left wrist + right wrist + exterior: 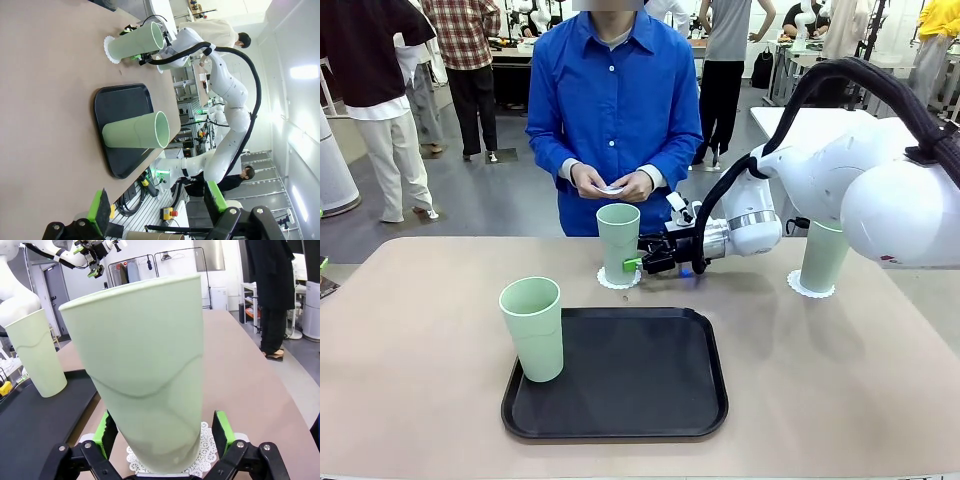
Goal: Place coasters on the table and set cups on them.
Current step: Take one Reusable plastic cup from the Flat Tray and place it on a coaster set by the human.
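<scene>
Standing upright on a coaster (pixel 206 452), cup (pixel 145 375) between the wide-spread jaws of the right gripper (pixel 164 432)

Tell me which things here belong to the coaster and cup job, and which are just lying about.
Job:
tall mint-green plastic cups: left cup, middle cup, right cup
round white lacy coasters: under middle cup, under right cup
beige-pink tabletop

Lying about:
flat black rectangular tray
</scene>
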Robot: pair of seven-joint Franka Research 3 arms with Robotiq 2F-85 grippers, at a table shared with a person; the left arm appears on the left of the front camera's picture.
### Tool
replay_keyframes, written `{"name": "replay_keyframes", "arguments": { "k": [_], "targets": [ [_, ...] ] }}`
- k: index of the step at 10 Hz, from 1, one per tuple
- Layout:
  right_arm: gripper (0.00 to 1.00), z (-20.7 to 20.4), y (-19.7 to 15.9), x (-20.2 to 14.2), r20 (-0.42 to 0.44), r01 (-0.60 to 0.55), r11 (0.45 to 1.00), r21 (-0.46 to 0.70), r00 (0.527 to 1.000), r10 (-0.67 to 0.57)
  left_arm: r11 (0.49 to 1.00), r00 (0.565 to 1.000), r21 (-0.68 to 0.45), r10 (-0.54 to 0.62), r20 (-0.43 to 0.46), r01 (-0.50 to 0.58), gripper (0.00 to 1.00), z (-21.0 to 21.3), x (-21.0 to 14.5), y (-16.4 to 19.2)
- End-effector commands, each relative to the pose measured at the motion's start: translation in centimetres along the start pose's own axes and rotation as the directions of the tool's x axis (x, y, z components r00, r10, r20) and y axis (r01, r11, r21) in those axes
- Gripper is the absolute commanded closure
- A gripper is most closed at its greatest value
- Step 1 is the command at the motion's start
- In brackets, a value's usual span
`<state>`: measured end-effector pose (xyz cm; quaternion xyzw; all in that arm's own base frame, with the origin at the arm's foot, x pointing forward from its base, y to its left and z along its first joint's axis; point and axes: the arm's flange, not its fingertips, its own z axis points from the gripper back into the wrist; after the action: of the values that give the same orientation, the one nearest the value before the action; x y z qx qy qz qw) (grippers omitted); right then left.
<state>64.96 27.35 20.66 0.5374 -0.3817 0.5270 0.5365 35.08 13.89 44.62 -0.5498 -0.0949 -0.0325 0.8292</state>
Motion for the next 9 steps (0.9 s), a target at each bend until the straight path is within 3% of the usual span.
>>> {"name": "replay_keyframes", "arguments": {
  "k": [1, 9],
  "targets": [
    [0.00, 0.10, -0.25, 0.36, -0.038, 0.026, 1.000, 0.007, 0.999, -0.025, 1.000, 1.000, -0.012, -0.008, 0.004, 0.008, 0.00, 0.04, -0.13, -0.12],
    [0.00, 0.54, -0.26, 1.05, -0.089, 0.038, 0.999, 0.012, 0.995, -0.037, 1.000, 1.000, -0.012, -0.008, 0.004, 0.008, 0.00, 0.04, -0.13, -0.12]
  ]
}}
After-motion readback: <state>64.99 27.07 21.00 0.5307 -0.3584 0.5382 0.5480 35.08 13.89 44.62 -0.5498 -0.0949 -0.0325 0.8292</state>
